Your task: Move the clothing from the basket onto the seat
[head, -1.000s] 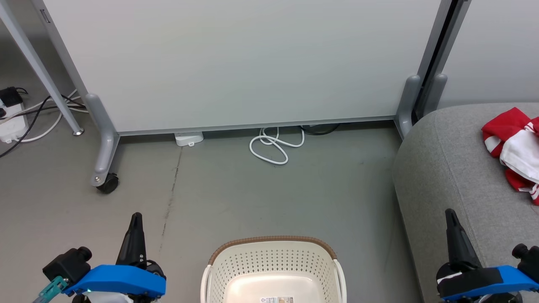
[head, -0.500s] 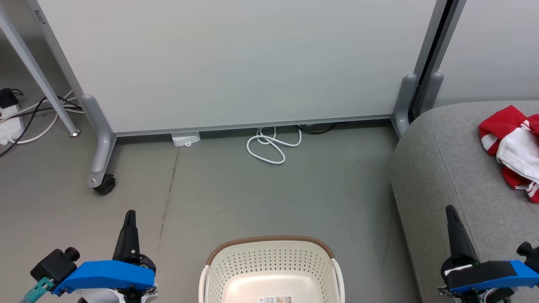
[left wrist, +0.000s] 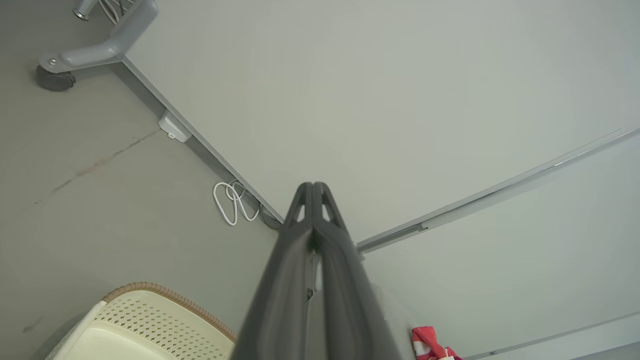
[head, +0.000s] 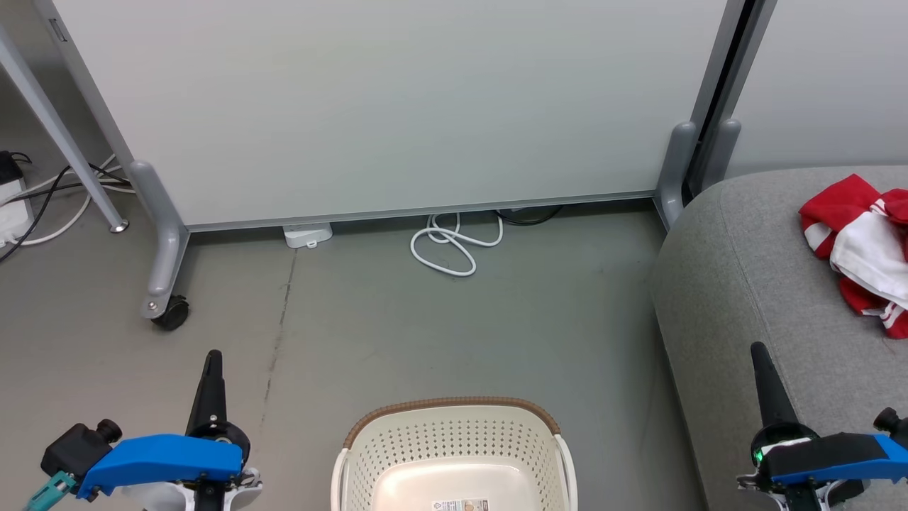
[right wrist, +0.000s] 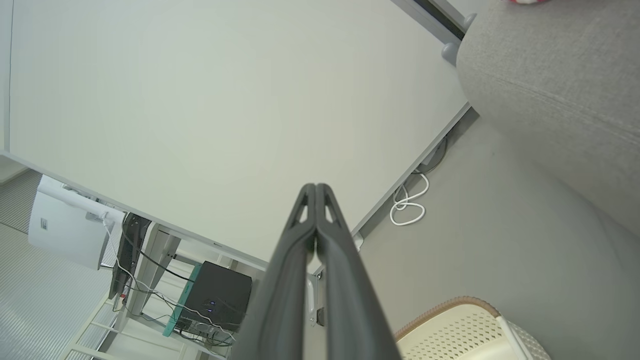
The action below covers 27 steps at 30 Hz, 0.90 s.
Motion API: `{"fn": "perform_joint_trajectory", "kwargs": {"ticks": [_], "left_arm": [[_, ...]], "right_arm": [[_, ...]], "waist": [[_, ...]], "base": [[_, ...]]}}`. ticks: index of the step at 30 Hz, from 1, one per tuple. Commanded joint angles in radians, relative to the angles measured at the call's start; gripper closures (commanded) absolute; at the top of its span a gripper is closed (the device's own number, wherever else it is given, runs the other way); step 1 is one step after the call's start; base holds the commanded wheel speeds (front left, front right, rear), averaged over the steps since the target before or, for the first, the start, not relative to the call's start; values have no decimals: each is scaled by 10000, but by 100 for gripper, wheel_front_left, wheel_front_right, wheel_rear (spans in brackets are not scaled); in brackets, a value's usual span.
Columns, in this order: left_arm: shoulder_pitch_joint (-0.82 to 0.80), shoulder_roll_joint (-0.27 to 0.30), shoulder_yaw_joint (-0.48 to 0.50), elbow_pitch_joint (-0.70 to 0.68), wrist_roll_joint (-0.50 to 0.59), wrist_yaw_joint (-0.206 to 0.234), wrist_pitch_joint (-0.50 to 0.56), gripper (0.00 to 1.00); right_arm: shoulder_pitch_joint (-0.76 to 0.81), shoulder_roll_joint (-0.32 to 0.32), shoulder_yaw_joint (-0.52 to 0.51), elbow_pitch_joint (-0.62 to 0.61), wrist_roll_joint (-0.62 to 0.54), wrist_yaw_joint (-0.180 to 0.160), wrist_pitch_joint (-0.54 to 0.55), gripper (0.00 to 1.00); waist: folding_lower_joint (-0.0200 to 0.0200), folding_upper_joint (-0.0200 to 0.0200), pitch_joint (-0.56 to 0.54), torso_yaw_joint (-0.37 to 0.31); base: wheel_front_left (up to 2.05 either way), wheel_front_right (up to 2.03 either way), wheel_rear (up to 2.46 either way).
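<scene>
The red-and-white clothing (head: 862,252) lies in a crumpled heap on the grey seat (head: 745,298) at the right of the head view. It is well apart from the cream basket (head: 454,406), which stands on the floor (head: 440,333) at bottom centre with a label sticker (head: 462,505) on its base. My left gripper (head: 212,357) hangs over the floor left of the basket, and my right gripper (head: 757,349) shows against the seat. On both, the 2 fingers are pressed together with nothing between them. A white cable (head: 454,245) coils at the foot of the pale partition (head: 397,106).
</scene>
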Motion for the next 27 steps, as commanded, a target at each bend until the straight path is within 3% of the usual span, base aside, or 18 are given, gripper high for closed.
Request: {"fn": "perform_joint_trajectory", "kwargs": {"ticks": [1, 27], "left_arm": [[-276, 6, 96, -135, -269, -58, 65, 100], [-363, -112, 516, -235, -2642, -118, 684, 100]], "right_arm": [[-261, -27, -38, -44, 318, 5, 77, 100], [-485, -26, -126, 131, 2766, 6, 695, 100]], "waist": [[0, -1, 2, -11], [0, -1, 33, -194]], "base": [[0, 0, 0], [0, 0, 0]]}}
